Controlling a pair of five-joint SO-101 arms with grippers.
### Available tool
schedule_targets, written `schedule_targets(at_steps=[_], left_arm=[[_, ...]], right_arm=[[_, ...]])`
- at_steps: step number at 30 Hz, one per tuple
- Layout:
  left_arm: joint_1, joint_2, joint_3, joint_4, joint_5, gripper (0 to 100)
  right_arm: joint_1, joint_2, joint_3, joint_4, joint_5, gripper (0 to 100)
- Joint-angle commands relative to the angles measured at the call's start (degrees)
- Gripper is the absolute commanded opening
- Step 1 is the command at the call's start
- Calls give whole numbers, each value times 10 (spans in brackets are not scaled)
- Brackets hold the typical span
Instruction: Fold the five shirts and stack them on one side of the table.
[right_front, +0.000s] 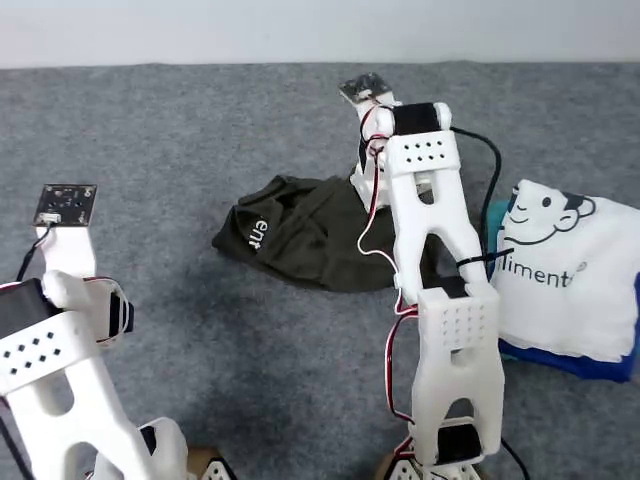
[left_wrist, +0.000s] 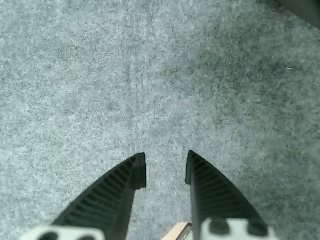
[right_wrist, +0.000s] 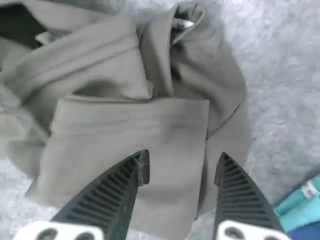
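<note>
And the right fingers (right_wrist: 117, 190) are apart, poised over the crumpled dark shirt (right_wrist: 125, 120) mid-worktop. The left fingers (left_wrist: 120, 185) sit slightly apart above bare grey worktop (left_wrist: 150, 75), at the shirt's nine o'clock. At three o'clock, a white shirt (right_front: 570, 290) tops the folded pile (right_front: 580, 365).

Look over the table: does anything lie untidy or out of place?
Yes: the dark olive shirt lies crumpled in a heap mid-table, unfolded, not on the shirt stack at the side. The right hand hangs open above it.
</note>
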Motion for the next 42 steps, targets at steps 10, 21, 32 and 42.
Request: schedule_targets(at_steps=[10, 21, 32, 42], left_arm=[[5, -14, 29, -27, -2, 133], [5, -14, 37, -39, -2, 133], [6, -13, 29, -47, -2, 134], [6, -13, 31, -52, -2, 134]], right_arm=[[2, 67, -46, -11, -3, 121], [11, 53, -214, 53, 70, 8], [16, -103, -24, 51, 98, 65], [15, -22, 22, -20, 48, 132]])
